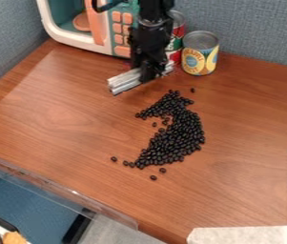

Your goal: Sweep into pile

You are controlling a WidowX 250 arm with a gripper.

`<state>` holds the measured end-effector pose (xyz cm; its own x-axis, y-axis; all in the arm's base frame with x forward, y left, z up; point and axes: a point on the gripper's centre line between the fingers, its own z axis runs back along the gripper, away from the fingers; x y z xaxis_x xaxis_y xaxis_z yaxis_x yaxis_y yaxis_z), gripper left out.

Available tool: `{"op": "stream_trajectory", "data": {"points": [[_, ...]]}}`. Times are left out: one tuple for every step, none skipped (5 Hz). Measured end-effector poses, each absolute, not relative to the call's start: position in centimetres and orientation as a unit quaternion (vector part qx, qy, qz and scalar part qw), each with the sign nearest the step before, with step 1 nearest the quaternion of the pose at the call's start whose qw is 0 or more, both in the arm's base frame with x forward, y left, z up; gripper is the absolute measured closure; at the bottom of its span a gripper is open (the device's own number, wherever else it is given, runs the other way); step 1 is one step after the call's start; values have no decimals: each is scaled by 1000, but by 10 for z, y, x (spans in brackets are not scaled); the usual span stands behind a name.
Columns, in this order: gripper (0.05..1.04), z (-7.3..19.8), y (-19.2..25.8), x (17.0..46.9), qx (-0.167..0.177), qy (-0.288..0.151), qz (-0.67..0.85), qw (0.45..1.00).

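the black gripper [147,78] hangs at the upper middle of the table [63,119], its fingers closed around a silvery, ridged bar [124,82] that lies crosswise in its grasp, the longer part sticking out toward the lower left and the other end toward the upper right. the black beans [180,131] are below and to the right of the bar, apart from it, near the middle of the wooden top. they form a curved band, like a crescent bulging to the right, narrow at its upper end, thick and crowded along the right side, and tapering toward the lower left. a few beans lie inside the hollow of the curve, one sits alone just beyond the upper tip, and some are scattered singly around the lower left end. behind the gripper, at the upper left, stands a white and teal toy microwave [120,49] with an orange handle and orange buttons. to the right of the gripper is an upright can with a yellow label [199,62], and just beside it a red and green can [176,43], partly hidden by the arm. pale strips [247,234] run along the table's lower right corner and right side
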<state>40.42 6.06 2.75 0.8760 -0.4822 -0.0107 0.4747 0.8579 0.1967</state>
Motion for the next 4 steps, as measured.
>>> {"op": "stream_trajectory", "data": {"points": [[716, 24, 58, 408, 96, 0, -254, 962], [716, 22, 54, 409, 95, 15, -262, 960], [716, 26, 54, 411, 91, 13, -264, 960], [716, 27, 52, 416, 81, 9, -251, 964]]}}
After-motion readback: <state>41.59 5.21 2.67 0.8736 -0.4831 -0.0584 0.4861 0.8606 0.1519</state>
